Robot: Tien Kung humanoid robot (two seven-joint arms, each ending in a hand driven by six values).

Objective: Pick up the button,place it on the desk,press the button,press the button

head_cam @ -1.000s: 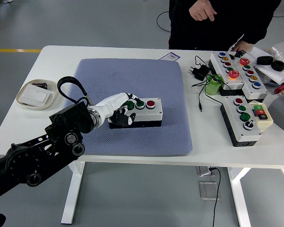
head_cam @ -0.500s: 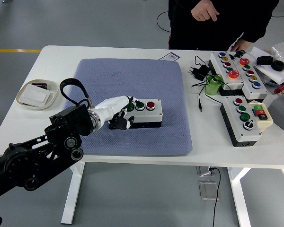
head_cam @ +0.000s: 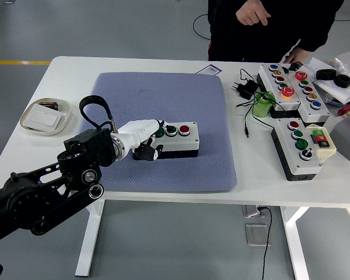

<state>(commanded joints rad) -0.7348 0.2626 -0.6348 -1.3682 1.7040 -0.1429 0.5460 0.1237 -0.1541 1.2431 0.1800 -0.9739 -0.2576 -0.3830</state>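
The left hand [head_cam: 144,140] reaches in from the lower left on a black arm and sits at the left end of the button box [head_cam: 172,139]. Its white upper fingers [head_cam: 141,128] lie over the top of the box at the green button [head_cam: 159,132], and the black fingers below curl against the front left corner of the box. Whether the finger is actually pushing the green button down cannot be told from this view. The right hand does not appear in the picture.

The button box is a white housing on a dark base. It lies flat on the blue-grey mat [head_cam: 163,99], in the mat's front half, long side roughly parallel to the table's near edge. Three buttons show on its top face (left to right: green, a white-ringed one, red [head_cam: 185,129]).

The mat covers the middle of the white table [head_cam: 64,70]. A shallow tray [head_cam: 44,115] sits near the left edge of the table. To the right of the mat lie a black power adapter with cable [head_cam: 245,88], a green cylinder [head_cam: 261,105] and three larger button panels [head_cam: 291,86] [head_cam: 302,147].

A person in dark clothing [head_cam: 268,26] stands at the far side, one hand [head_cam: 296,56] resting at the far panel.
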